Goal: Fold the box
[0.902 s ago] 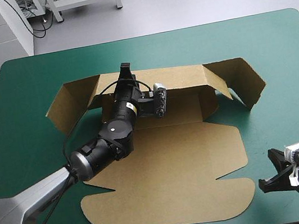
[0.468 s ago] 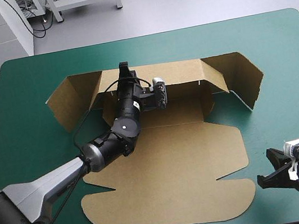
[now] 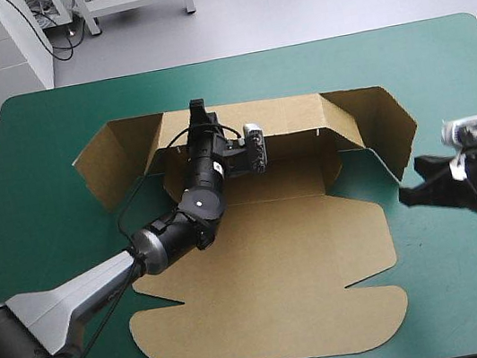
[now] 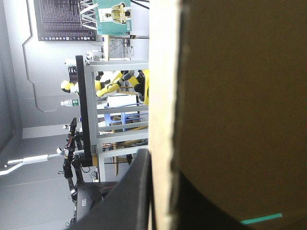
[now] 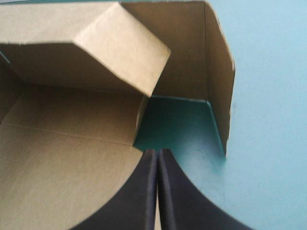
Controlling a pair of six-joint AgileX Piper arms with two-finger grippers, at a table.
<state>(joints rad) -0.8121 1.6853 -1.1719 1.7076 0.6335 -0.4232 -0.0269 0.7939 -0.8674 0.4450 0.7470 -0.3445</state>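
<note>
The brown box (image 3: 270, 265) lies open on the teal-green cover, its wide lid panel flat toward the near edge. Its back wall (image 3: 288, 121) stands raised, with angled flaps at both ends. My left gripper (image 3: 199, 111) reaches over that wall's top edge. In the left wrist view the board's edge (image 4: 163, 96) runs between the black fingers (image 4: 136, 191), shut on it. My right gripper (image 3: 407, 196) hovers just right of the box, near the right flap (image 3: 390, 132). Its fingers meet in a point (image 5: 158, 155), shut on nothing, aimed at the corner under the flap (image 5: 218, 86).
Bare teal-green cover (image 3: 460, 89) stretches right of the box to the table's right edge. More bare cover (image 3: 42, 255) lies left of the box. My left arm (image 3: 166, 236) crosses over the box's floor and lid.
My right gripper has travelled from the near right corner up to the box's right flap. Earlier the left gripper tipped the back wall more upright; it has held still since.
</note>
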